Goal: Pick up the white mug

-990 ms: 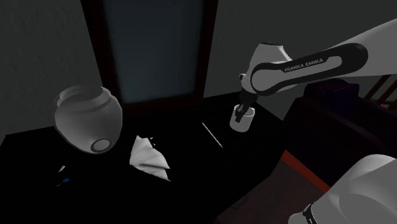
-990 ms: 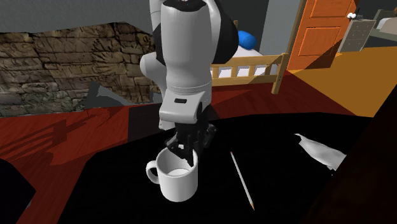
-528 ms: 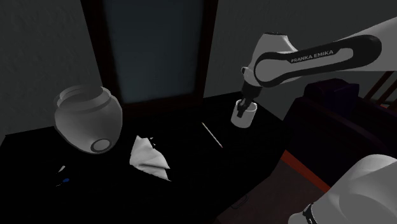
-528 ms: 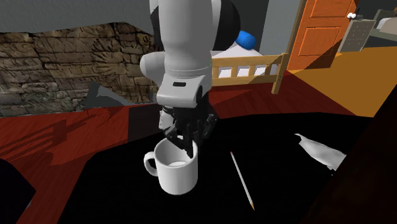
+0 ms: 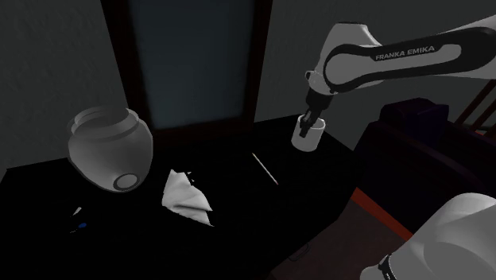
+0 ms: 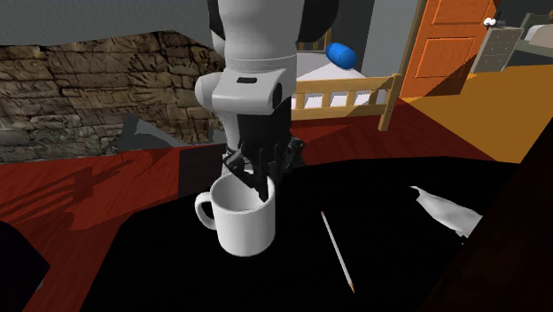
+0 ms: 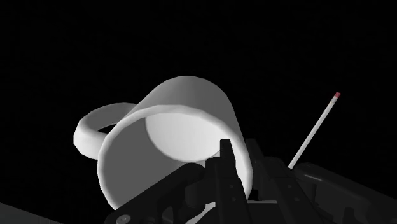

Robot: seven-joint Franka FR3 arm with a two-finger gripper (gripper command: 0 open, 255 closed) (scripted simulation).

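Here the end effector (image 6: pixel 255 188) pinches the rim of a plain white, empty, loop-handled mug (image 6: pixel 244 232).

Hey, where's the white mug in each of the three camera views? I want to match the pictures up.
Shoulder view: the white mug sits right of centre, upper half, hanging from the gripper.
Second exterior view: the mug is left of centre, handle toward that view's left.
Wrist view: the mug is tilted, its wall clasped between the fingers.
Shared landmark: the thin pencil beside the mug.
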